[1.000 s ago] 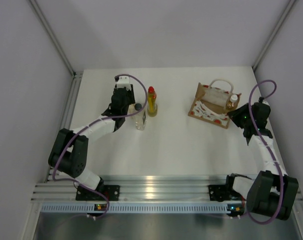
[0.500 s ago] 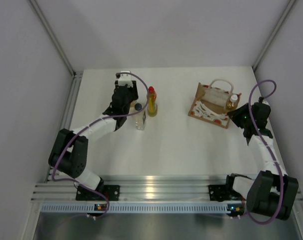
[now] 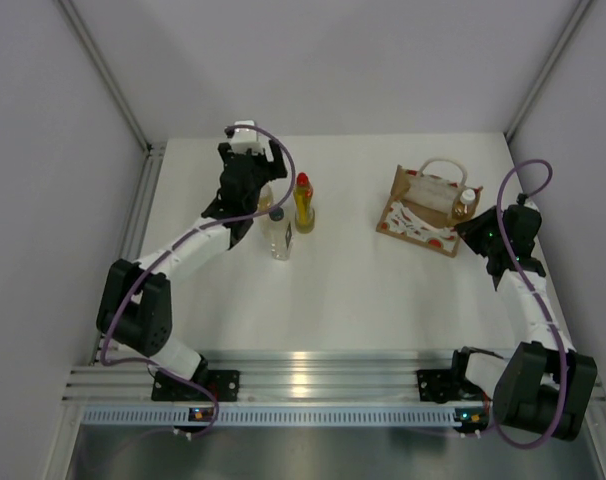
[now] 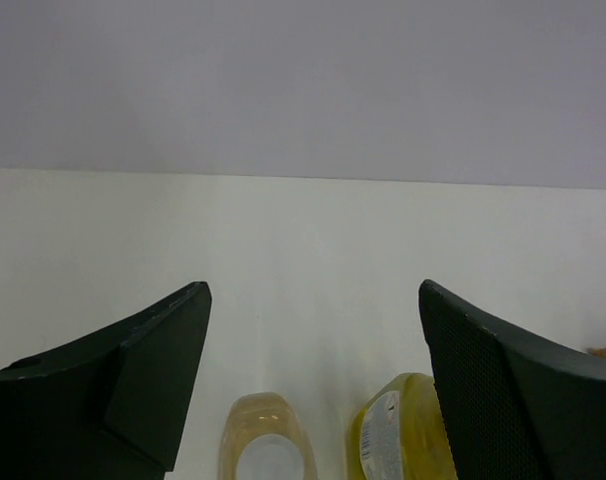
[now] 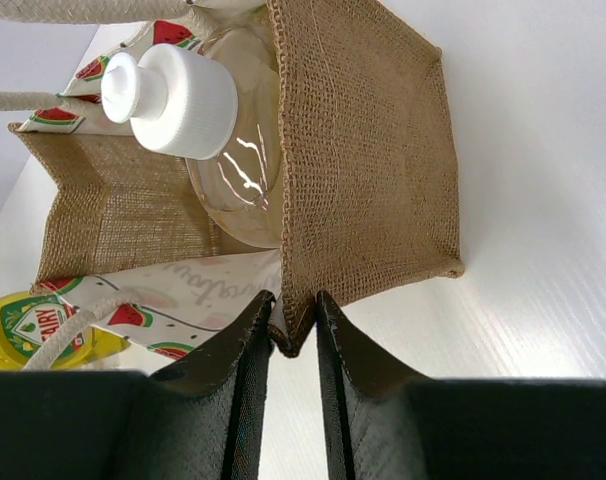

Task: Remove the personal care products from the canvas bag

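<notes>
White tabletop [image 3: 353, 290] between pale grey walls [image 3: 333, 60], ribbed aluminium rail [image 3: 313, 370] along the near edge.

Over the left half, left gripper [image 4: 313, 340]: fingers [image 4: 123, 390] spread wide, clasping nothing, touching nothing. Low between them in the wrist view, pale amber bottle [image 4: 267, 450], apart from both fingers. Just beside it, towards the right-hand finger, yellow bottle [image 4: 398, 432]. Seen from above, stands upright with its red cap just right of the gripper. Clear bottle [image 3: 282, 240] with dark grey cap upright near it, a little closer to the arm bases.

Over the right half, right gripper [image 5: 288, 325]: fingers pressed close together, pinching a folded burlap edge of the canvas bag [image 5: 368, 170]. Sits near the table's right edge, well apart from the three bottles, mouth open, watermelon-printed white panel towards the near side, rope handles [image 3: 441, 165] looped above the far side. Inside, against the burlap wall, white-capped bottle [image 5: 238, 170] of amber liquid, cap up at the mouth.
</notes>
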You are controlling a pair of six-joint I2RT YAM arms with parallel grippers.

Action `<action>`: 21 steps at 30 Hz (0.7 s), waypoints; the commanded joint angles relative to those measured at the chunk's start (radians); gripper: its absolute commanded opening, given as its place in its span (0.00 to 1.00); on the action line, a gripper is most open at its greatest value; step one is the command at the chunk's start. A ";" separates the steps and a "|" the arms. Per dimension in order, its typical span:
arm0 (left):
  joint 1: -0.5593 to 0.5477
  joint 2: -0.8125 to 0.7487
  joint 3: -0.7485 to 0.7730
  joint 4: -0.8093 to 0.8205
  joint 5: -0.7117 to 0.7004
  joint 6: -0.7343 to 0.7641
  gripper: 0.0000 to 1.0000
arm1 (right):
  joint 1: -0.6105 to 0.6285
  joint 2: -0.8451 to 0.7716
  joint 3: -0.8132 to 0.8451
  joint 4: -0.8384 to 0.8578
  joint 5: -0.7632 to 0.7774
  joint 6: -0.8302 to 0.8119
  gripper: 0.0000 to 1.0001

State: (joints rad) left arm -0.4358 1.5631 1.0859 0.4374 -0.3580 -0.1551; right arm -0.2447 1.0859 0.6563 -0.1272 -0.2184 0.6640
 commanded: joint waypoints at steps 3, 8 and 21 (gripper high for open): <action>-0.023 -0.084 0.156 -0.107 0.172 -0.144 0.91 | -0.004 -0.018 0.020 0.009 -0.012 -0.011 0.23; -0.174 -0.049 0.256 -0.125 0.310 -0.153 0.95 | -0.005 -0.033 -0.007 0.034 -0.007 0.020 0.23; -0.415 0.415 0.715 -0.140 0.588 -0.175 0.94 | -0.004 -0.106 -0.078 0.063 0.059 0.077 0.25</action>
State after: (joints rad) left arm -0.8307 1.9133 1.7077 0.3096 0.1436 -0.3141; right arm -0.2451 1.0046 0.5900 -0.1043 -0.1852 0.7212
